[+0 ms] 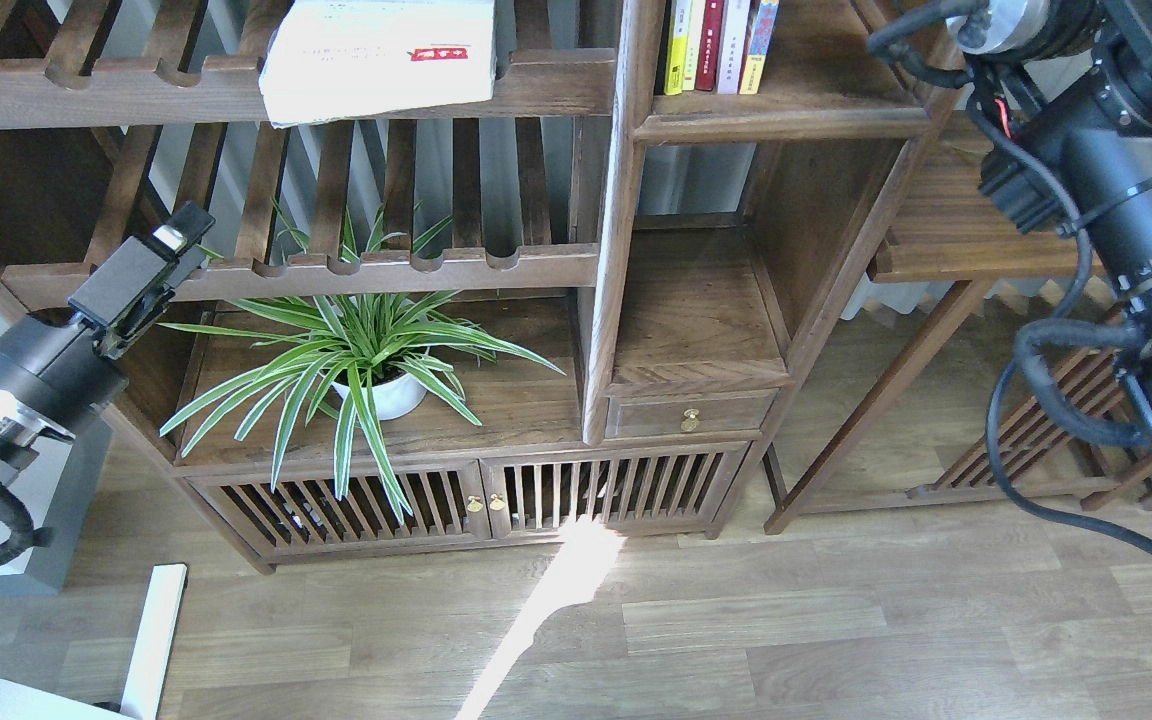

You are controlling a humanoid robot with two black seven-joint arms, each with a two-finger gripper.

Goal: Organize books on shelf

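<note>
Five upright books point(721, 45) already stood in the narrow shelf point(786, 120); left of them, the thick white book point(381, 55) lay unshelved. Left gripper point(161, 265) looked empty, its opening unclear; the right was unseen.

Home room – wooden bookcase point(626, 300), potted plant point(366, 360)

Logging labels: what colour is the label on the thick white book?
Red, on the thick white book; head view.
</note>
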